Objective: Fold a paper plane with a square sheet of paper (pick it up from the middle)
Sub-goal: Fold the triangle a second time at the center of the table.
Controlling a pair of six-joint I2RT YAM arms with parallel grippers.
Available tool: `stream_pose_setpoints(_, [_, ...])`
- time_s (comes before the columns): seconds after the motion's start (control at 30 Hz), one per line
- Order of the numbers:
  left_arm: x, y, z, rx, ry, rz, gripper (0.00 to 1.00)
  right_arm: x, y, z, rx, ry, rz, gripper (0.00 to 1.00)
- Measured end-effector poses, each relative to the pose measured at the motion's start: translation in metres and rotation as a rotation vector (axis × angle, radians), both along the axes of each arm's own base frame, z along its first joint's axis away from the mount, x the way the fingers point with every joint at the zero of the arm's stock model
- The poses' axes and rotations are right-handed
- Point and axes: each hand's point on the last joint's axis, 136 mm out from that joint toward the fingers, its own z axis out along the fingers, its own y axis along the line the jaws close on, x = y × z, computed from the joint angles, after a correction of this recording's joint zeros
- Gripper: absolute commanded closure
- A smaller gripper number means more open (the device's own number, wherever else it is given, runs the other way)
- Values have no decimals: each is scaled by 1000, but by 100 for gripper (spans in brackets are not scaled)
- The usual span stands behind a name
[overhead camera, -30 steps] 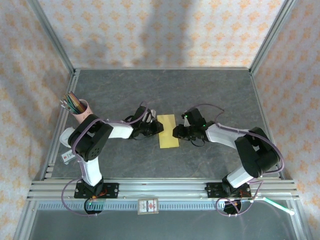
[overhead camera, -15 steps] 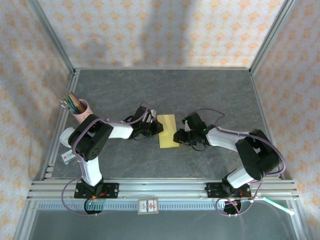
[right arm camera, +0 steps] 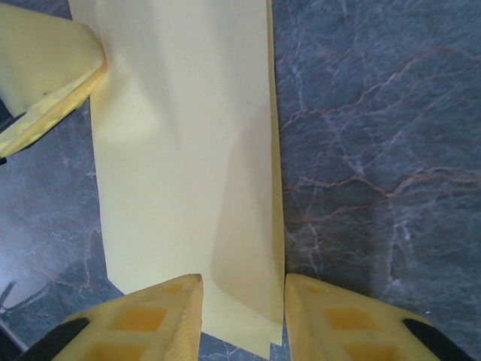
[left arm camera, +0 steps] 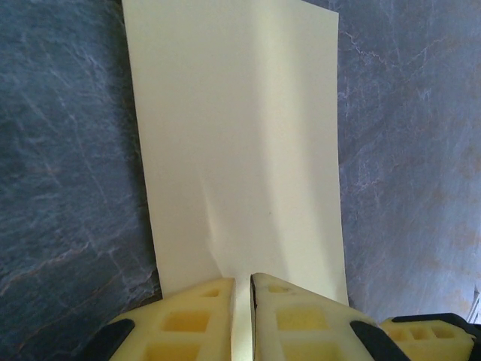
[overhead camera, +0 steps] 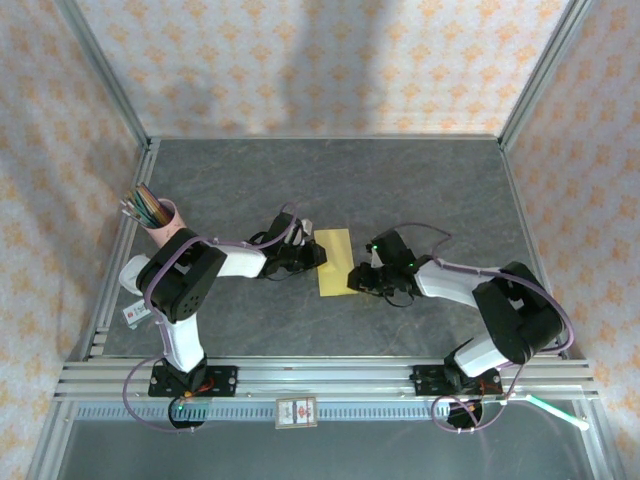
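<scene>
One yellow sheet (overhead camera: 336, 262), two grippers. Left gripper (left arm camera: 242, 301) presses on its edge; right gripper (right arm camera: 242, 304), jaws apart, has crept toward its near corner.

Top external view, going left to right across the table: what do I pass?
pink cup of coloured sticks → left end effector → yellow paper → right end effector

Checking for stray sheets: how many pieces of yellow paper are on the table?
1. The yellow paper lies mid-table, between the left gripper and the right gripper. Anything beneath it would be hidden.
</scene>
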Motion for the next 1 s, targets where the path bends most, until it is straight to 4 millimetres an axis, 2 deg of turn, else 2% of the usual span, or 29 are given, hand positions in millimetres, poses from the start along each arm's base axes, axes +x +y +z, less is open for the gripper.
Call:
stream_pose_setpoints(0.83, [0,0,0,6,-9,-10,83,5,6,7,34,-14,-9,68])
stream_pose_setpoints(1.0, [0,0,0,7,-10,-12,83,12,10,7,29,-23,1,68])
